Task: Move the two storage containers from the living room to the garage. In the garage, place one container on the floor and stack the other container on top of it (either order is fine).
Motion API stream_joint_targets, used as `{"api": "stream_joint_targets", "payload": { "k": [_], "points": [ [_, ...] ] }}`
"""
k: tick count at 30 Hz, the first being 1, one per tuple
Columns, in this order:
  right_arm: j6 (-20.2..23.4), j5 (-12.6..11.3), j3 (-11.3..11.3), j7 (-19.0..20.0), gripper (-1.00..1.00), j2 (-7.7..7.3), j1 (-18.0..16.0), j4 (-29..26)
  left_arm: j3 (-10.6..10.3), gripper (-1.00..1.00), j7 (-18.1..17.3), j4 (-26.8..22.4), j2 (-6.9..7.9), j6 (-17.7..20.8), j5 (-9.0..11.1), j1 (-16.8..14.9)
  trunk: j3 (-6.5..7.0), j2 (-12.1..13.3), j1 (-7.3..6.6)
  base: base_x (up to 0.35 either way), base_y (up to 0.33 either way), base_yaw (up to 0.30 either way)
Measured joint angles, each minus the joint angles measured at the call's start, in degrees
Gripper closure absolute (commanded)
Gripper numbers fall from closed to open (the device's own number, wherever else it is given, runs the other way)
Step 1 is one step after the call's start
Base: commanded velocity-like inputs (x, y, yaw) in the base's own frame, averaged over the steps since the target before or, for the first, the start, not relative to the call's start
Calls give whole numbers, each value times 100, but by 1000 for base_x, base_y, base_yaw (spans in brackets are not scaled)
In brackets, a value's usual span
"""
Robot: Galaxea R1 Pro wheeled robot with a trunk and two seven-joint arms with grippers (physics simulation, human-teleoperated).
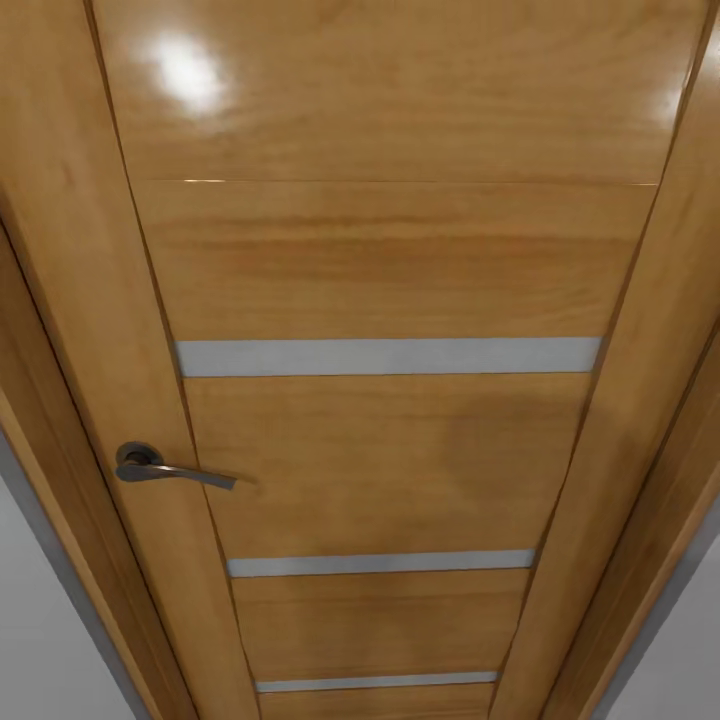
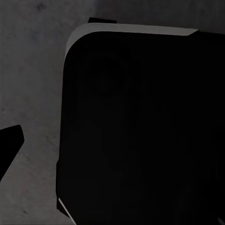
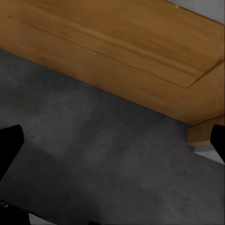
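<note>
Right hand (image 3: 112, 154): fingers apart, holding nothing | over floor (image 3: 93, 154) | wooden door (image 1: 390, 270) ahead

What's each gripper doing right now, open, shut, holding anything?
Left gripper: one dark fingertip in view over grey floor; state cannot be told.
Right gripper: open, fingertips wide apart, nothing between them, above grey floor by the wooden door.

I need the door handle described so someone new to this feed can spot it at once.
In the head view a glossy wooden door fills the frame, crossed by pale grey horizontal strips. The handle sits near the door's left edge, between the top two strips. It is the one dark metal piece: a round rose with a slim lever pointing right.
</note>
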Motion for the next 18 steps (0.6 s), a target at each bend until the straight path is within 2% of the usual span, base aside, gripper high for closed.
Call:
{"api": "stream_joint_targets", "payload": {
  "k": [3, 6, 8, 11, 14, 18],
  "points": [
    [6, 73, -14, -227, -100, -72, -3, -443, 0, -100, 0, 1, 0, 0, -1, 0, 0, 0, 0, 0, 0, 0],
    [32, 121, -22, -919, -100, -131, -6, -1267, 0, -100, 0, 1, 0, 0, -1, 0, 0, 0, 0, 0, 0, 0],
    [45, 133, -20, -1172, -100, -140, -6, -1672, 0, -100, 0, 2, -2, 0, -1, 0, 0, 0, 0, 0, 0, 0],
    [59, 168, -13, -1310, -100, -171, -6, -2131, 0, -100, 0, 2, -2, 0, -1, 0, 0, 0, 0, 0, 0, 0],
    [103, 424, -8, -1387, -100, -321, -2, -2689, 0, -100, 0, 1, -2, 0, -1, 0, 0, 0, 0, 0, 0, 0],
    [242, 573, -12, -1512, -100, -387, -3, -3254, 0, -100, 0, 2, 0, 0, -1, 0, 0, 0, 0, 0, 0, 0]
  ]
}}
